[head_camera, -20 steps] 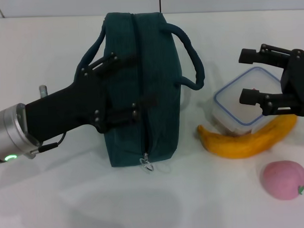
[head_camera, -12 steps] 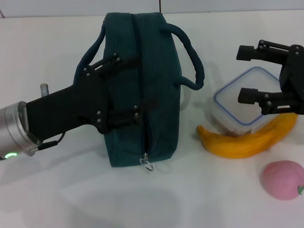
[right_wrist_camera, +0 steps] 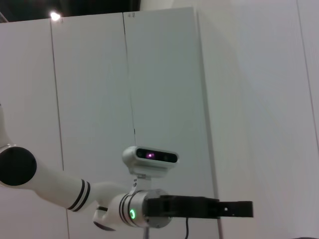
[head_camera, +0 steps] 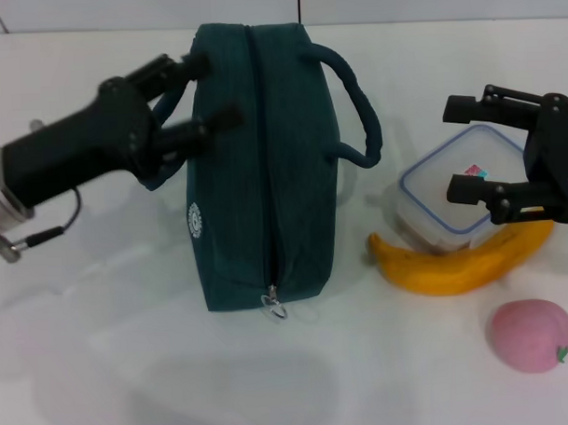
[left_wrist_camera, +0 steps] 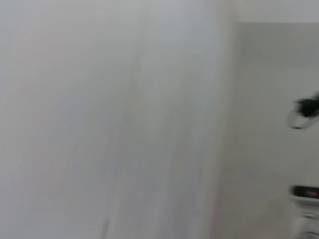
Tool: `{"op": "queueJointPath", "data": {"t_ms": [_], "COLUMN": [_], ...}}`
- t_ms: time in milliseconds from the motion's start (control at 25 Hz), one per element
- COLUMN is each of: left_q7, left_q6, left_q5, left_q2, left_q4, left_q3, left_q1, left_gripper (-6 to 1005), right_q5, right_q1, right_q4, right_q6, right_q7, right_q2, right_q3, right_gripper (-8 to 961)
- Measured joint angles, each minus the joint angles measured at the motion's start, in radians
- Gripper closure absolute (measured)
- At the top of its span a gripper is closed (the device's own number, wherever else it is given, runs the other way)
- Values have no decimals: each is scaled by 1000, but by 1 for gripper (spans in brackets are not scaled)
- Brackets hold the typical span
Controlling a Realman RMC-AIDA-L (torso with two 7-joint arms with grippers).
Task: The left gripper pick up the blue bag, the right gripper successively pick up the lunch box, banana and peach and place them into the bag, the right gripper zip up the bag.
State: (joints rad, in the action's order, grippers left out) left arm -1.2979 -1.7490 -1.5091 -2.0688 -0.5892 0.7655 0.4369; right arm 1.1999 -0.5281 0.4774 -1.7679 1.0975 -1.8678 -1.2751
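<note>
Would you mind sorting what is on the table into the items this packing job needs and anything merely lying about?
Needed:
blue bag, zipped shut
lunch box
banana
peach
left gripper, open at the bag's handle
right gripper, open above the lunch box

Lying about:
nothing visible besides the white table

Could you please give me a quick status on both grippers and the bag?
Left gripper open at the blue bag's left handle. Right gripper open over the lunch box. Bag zipped shut, nothing loaded.
</note>
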Motion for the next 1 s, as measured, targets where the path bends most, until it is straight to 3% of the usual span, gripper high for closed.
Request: {"op": "queueJointPath", "data": {"t_ms": [240, 440, 760, 1000], "left_q7": [-177, -273, -289, -286], "left_q6": [160, 187, 217, 319], "left_q5": [-7, -48, -65, -60], "left_q2": [-14, -14, -20, -22], "left_q4": [-50, -52, -45, 1], "left_q3": [2, 6, 18, 44], "left_q1": [-29, -18, -16, 16], "left_gripper": [131, 148, 176, 197], "right_q5": [-6, -6, -7, -7], "right_q1": [14, 16, 20, 29], "right_q4": [0, 0, -6, -10], "right_q6": [-5, -7, -7, -5], "right_q7": [-3, -4, -4, -5], "right_q2": [-6, -12, -22, -32], "right_q3": [2, 2, 2, 2], "right_gripper": [83, 83, 83, 83]}}
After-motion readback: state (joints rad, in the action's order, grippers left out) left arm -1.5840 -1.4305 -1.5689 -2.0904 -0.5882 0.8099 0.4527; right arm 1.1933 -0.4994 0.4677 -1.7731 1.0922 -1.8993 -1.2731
